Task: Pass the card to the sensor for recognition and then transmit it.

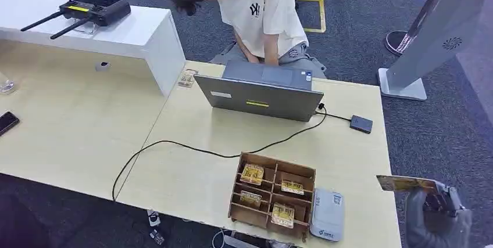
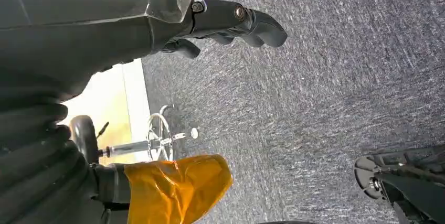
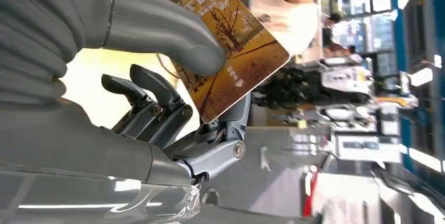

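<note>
Beyond the table [image 1: 192,178] edge, right of the white card reader [image 1: 327,215], the card [image 1: 405,184] is pinched flat between thumb and fingers of the right hand [image 1: 437,210]. The left hand [image 2: 220,24], fingers loosely curled, is held empty over carpet. A wooden divided tray [image 1: 273,197] stands just left of the reader.

Head cam looks down/fwd from high over the bench [image 1: 192,184]; L wrist cam sits close behind the left robot hand [image 2: 220,24], facing carpet; R wrist cam, close behind the right robot hand [image 3: 173,114], shares the card [image 3: 231,51] w/ head view.
</note>
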Robot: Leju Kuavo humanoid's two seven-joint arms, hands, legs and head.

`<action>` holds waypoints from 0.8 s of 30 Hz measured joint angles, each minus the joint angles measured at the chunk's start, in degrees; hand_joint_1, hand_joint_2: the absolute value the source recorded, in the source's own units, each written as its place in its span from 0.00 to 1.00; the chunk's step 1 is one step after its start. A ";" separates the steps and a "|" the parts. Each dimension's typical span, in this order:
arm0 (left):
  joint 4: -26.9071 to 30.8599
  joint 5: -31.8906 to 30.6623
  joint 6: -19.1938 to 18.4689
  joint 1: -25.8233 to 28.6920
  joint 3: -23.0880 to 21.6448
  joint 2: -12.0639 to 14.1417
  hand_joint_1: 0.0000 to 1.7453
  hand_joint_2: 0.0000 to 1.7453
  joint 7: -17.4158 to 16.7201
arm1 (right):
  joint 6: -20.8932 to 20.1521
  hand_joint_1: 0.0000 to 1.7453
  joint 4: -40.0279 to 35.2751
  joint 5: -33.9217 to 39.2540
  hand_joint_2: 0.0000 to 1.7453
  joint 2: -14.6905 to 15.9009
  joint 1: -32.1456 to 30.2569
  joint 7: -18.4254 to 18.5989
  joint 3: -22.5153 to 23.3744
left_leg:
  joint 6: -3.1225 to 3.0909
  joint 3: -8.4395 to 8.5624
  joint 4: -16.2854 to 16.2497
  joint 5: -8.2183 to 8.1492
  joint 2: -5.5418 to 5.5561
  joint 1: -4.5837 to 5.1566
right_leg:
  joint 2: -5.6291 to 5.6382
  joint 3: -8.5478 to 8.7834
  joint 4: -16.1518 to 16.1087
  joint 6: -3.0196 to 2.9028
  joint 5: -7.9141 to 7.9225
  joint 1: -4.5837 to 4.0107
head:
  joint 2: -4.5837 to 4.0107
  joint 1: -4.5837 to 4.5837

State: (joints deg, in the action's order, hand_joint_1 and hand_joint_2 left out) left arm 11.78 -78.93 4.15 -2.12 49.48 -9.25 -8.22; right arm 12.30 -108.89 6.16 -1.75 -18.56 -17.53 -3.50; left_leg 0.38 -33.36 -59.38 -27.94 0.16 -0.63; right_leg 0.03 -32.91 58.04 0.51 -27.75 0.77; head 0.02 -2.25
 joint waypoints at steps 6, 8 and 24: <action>0.00 0.59 0.24 -0.01 0.24 0.09 0.00 1.00 0.00 | -1.90 1.00 0.46 1.31 1.00 0.98 -1.88 2.47 0.50 | 0.00 0.00 0.00 0.00 0.00 0.00 | 0.00 0.00 -0.01 0.00 0.00 0.00 | 0.00 0.00; 0.00 0.74 0.33 -0.01 0.50 0.11 0.00 1.00 0.00 | -1.88 1.00 0.85 1.57 1.00 1.42 -2.25 3.32 0.50 | 0.00 0.01 0.00 0.00 0.00 0.00 | 0.00 0.00 0.00 0.00 0.00 0.00 | 0.00 0.00; 0.00 1.71 0.66 0.00 1.29 0.26 0.00 1.00 0.00 | -0.92 1.00 4.50 2.82 1.00 4.76 -2.75 5.40 -3.13 | 0.00 -0.02 0.00 0.00 0.00 -0.01 | 0.00 0.00 0.00 0.00 0.00 0.00 | 0.00 0.00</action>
State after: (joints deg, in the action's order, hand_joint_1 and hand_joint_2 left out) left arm 11.78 -77.22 4.81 -2.12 50.77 -8.98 -8.22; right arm 11.39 -104.39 8.98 3.02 -21.31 -12.13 -6.62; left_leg 0.39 -33.38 -59.38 -27.94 0.16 -0.63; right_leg 0.03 -32.91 58.04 0.52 -27.75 0.77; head 0.02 -2.25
